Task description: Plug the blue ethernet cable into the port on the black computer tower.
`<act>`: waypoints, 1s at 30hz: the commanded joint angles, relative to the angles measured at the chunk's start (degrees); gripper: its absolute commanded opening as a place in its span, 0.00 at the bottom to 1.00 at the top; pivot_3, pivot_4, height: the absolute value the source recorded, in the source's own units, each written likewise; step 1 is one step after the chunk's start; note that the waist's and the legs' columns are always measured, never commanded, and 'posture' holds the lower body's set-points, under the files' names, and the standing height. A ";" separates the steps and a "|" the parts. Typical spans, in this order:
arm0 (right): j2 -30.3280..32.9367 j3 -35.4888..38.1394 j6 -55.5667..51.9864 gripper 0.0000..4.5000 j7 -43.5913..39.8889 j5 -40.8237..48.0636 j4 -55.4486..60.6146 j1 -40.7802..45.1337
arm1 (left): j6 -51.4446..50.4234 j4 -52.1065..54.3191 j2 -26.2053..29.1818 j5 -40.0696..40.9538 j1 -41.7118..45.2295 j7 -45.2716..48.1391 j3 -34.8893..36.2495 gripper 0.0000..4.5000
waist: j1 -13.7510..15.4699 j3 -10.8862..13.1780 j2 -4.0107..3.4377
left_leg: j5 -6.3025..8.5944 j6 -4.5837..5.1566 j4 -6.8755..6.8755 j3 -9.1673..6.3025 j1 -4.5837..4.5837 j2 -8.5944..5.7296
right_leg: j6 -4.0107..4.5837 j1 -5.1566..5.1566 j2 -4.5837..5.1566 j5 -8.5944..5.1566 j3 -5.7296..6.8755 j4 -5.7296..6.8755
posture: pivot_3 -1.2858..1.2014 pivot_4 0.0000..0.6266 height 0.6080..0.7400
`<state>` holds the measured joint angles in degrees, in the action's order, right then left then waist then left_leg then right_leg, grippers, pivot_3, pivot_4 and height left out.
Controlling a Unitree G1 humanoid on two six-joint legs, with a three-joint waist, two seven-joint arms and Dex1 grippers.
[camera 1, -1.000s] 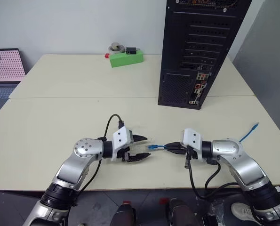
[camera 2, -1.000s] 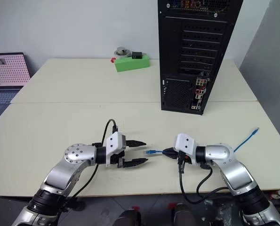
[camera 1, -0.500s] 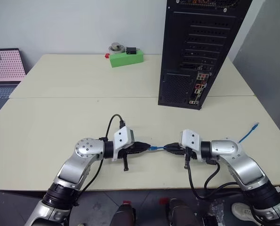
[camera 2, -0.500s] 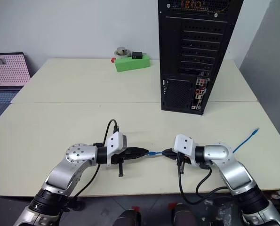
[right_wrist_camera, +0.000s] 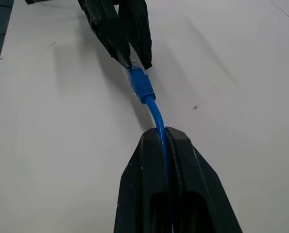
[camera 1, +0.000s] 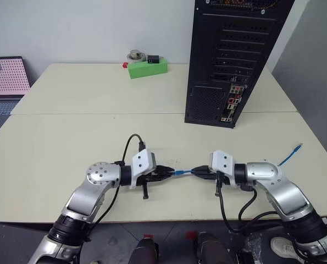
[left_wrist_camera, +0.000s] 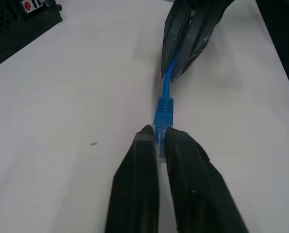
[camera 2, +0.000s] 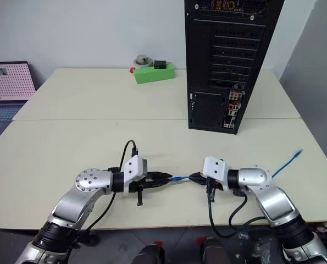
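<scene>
The blue ethernet cable (camera 1: 181, 172) spans a short gap between my two grippers, just above the front of the table. My left gripper (left_wrist_camera: 157, 133) is shut on its clear plug, with the blue boot (left_wrist_camera: 163, 110) just past the fingertips. My right gripper (right_wrist_camera: 162, 132) is shut on the cord a little behind the boot, facing the left one. The cable's other end (camera 1: 298, 147) lies near the table's right edge. The black computer tower (camera 1: 229, 60) stands upright at the back right, its rear connector strip (camera 1: 234, 102) facing me, well away from both grippers.
A green box (camera 1: 147, 68) with small items on it sits at the back middle of the table (camera 1: 70, 132). A laptop (camera 1: 6, 77) stands beyond the left edge. Black robot cables (camera 1: 229, 212) hang from both wrists.
My left gripper's fingers went from wide open around the plug to closed on it. Both arms stayed in place, and the right gripper kept its hold on the cord.
</scene>
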<state>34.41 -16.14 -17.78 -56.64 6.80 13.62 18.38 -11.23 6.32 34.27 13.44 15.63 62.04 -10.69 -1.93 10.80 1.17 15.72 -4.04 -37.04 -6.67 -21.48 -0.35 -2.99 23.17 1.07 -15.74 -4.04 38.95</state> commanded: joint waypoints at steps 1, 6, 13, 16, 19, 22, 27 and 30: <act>0.45 0.65 1.34 0.00 0.07 -0.11 1.12 0.68 | 0.67 0.97 0.66 1.10 -0.52 0.61 1.14 0.35 | 0.04 0.00 0.00 | 0.00 0.00 0.00 0.00 0.00 0.00 | 0.00 0.00 0.00 0.00 0.00 0.00 | 0.52 0.24 1.00; 0.38 0.65 1.20 0.00 -0.19 -0.12 1.20 0.97 | 2.17 0.72 0.09 0.40 -0.51 -0.23 0.84 0.49 | 0.04 0.00 0.00 | 0.00 0.00 0.00 0.00 -0.01 0.00 | 0.00 0.00 0.00 0.00 0.00 0.00 | 0.52 0.24 1.00; 0.35 0.56 1.00 0.00 -0.47 0.04 1.42 1.19 | 2.42 0.54 -1.39 -0.29 0.18 -1.02 -0.42 0.49 | 0.03 0.00 0.00 | 0.00 0.00 0.00 -0.01 0.00 0.00 | 0.00 0.00 0.00 0.00 0.01 0.00 | 0.52 0.24 1.00; 0.37 0.61 0.85 0.00 -0.59 0.06 1.54 1.33 | 2.80 -0.05 -1.58 -0.54 0.52 -0.58 -0.77 0.49 | 0.03 0.00 0.00 | 0.00 0.00 -0.01 -0.01 -0.01 -0.01 | 0.00 0.00 0.00 0.00 0.01 0.00 | 0.52 0.24 1.00; 0.34 0.60 0.65 0.00 -0.63 0.11 1.80 1.34 | 3.32 -0.71 -1.68 -1.03 0.75 -0.08 -1.10 0.45 | 0.03 0.00 0.00 | 0.00 0.00 -0.01 -0.01 -0.01 -0.01 | 0.00 0.00 0.00 0.00 0.01 0.00 | 0.52 0.24 1.00; 0.30 0.58 0.44 0.00 -0.68 0.19 1.96 1.36 | 3.66 -1.07 -1.92 -1.40 1.01 -0.20 -1.33 0.34 | 0.03 0.00 0.00 | 0.00 0.00 -0.01 -0.01 -0.01 -0.01 | 0.00 0.00 0.00 0.00 0.01 0.00 | 0.52 0.24 1.00; 0.52 0.72 0.26 0.00 -0.91 0.33 2.46 1.29 | 3.95 -1.50 -2.69 -1.94 1.59 -1.14 -1.57 0.08 | 0.04 0.00 0.00 | 0.00 0.00 -0.01 -0.02 -0.01 -0.01 | 0.00 0.00 0.00 0.00 0.02 0.00 | 0.52 0.24 1.00; 0.56 0.69 0.23 0.00 -0.96 0.34 2.46 1.41 | 4.10 -1.64 -3.08 -2.17 1.73 -1.35 -1.45 0.06 | 0.03 0.00 0.00 | 0.00 0.00 -0.01 -0.01 -0.01 -0.01 | 0.00 0.00 0.00 0.00 0.01 0.00 | 0.52 0.24 1.00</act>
<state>34.88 -16.01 -17.87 -57.24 6.25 13.55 18.76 -8.28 3.87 31.54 11.22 16.45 61.35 -12.10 -1.90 10.80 1.17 15.72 -4.04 -37.04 -6.68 -21.49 -0.36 -2.99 23.17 1.07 -15.74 -4.03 38.95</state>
